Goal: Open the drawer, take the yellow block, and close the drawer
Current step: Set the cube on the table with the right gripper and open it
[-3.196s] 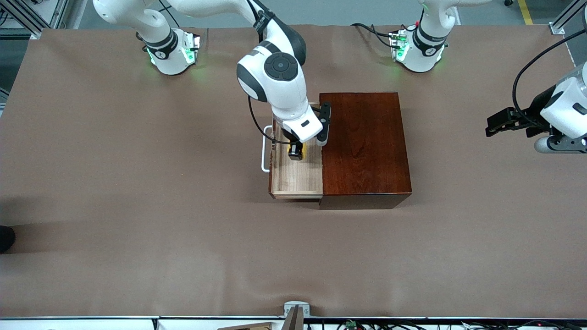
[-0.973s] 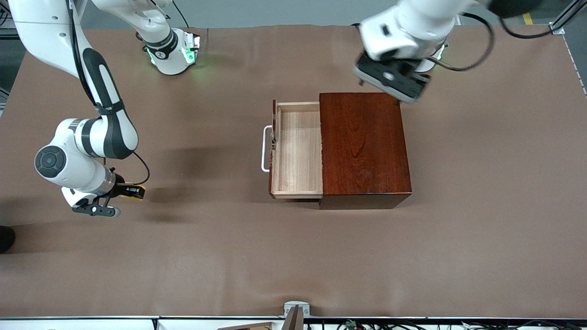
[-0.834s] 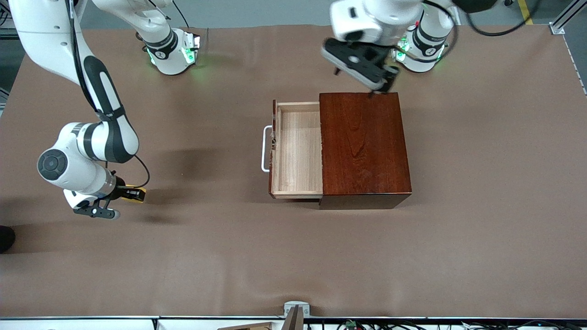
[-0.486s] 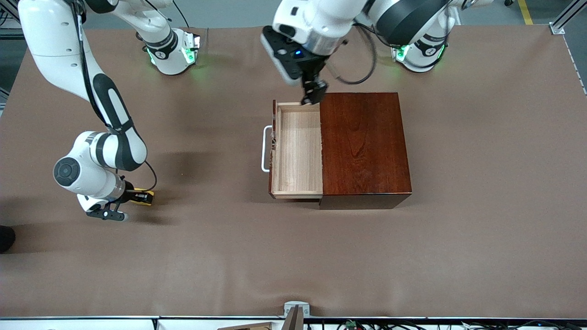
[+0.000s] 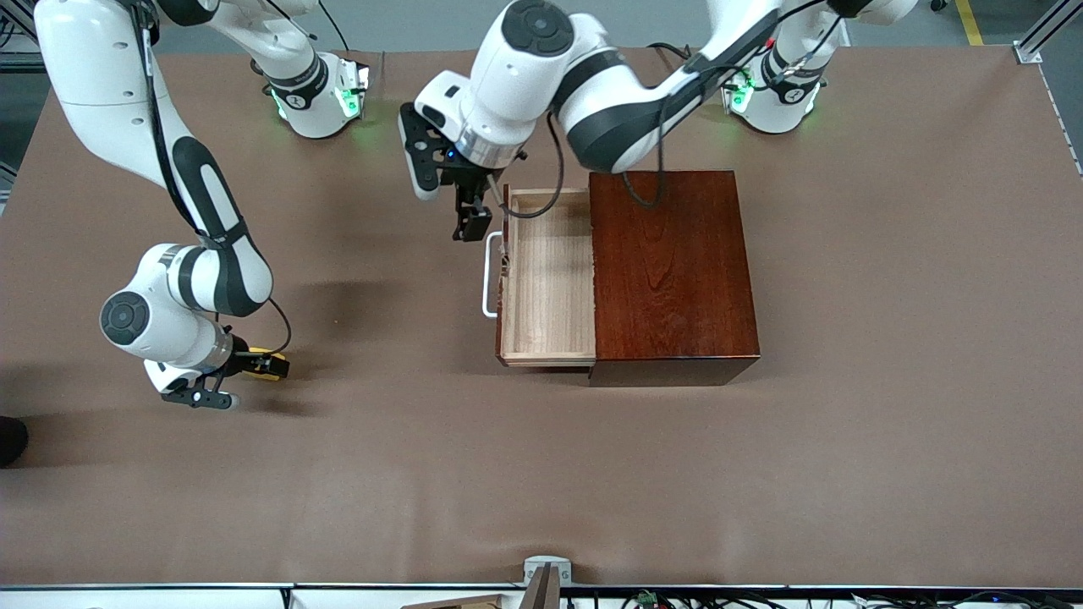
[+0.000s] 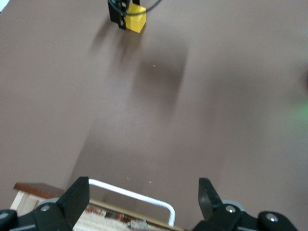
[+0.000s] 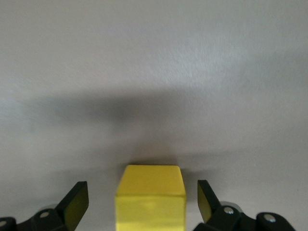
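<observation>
Drawer (image 5: 548,279): light-wood tray, pulled out of the dark reddish-brown box (image 5: 673,271) toward the right arm's end of the counter (image 5: 541,474); tray bare inside; white U-shaped handle (image 5: 488,275) on its front

Yellow block (image 5: 266,364): out of the drawer, low at the counter surface, well apart from the box, toward the right arm's end; sits between the jaws of the right gripper (image 5: 269,365)

Right gripper: low over the counter; jaws apart, one on each side of the block with a gap on both sides in the right wrist view (image 7: 150,197)

Left gripper (image 5: 470,222): over the counter just beside the drawer handle; jaws spread wide, holding nothing
</observation>
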`<move>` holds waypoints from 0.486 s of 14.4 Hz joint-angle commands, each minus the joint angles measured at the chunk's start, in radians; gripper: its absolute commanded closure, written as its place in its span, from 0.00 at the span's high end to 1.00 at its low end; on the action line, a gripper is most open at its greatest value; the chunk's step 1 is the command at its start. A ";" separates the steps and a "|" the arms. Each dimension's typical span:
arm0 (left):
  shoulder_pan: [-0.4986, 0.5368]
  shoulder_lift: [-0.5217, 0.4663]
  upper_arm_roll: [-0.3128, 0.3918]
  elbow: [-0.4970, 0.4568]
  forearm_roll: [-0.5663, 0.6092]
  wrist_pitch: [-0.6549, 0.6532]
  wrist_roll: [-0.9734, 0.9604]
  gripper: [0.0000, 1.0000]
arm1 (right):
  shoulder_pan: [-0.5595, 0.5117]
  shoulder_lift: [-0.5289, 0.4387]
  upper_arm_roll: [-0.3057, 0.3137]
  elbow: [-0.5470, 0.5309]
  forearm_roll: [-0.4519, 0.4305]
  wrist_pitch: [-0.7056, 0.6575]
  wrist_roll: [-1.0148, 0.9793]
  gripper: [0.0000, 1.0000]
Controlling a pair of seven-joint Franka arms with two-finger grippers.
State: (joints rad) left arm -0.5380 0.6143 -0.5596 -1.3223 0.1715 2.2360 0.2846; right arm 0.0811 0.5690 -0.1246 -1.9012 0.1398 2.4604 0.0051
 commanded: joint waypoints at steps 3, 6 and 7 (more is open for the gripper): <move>-0.171 0.111 0.251 0.044 0.020 0.073 0.223 1.00 | -0.003 -0.132 0.008 -0.009 0.014 -0.108 -0.023 1.00; -0.181 0.140 0.282 0.041 0.023 0.067 0.297 1.00 | -0.001 -0.188 0.005 -0.003 -0.031 -0.165 -0.023 1.00; -0.181 0.151 0.290 0.041 0.034 0.066 0.298 1.00 | -0.003 -0.217 0.005 0.008 -0.052 -0.207 -0.022 1.00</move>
State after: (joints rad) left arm -0.7042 0.7435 -0.2900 -1.3148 0.1742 2.3119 0.5618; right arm 0.0830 0.4146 -0.1234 -1.8877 0.1256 2.3101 -0.0101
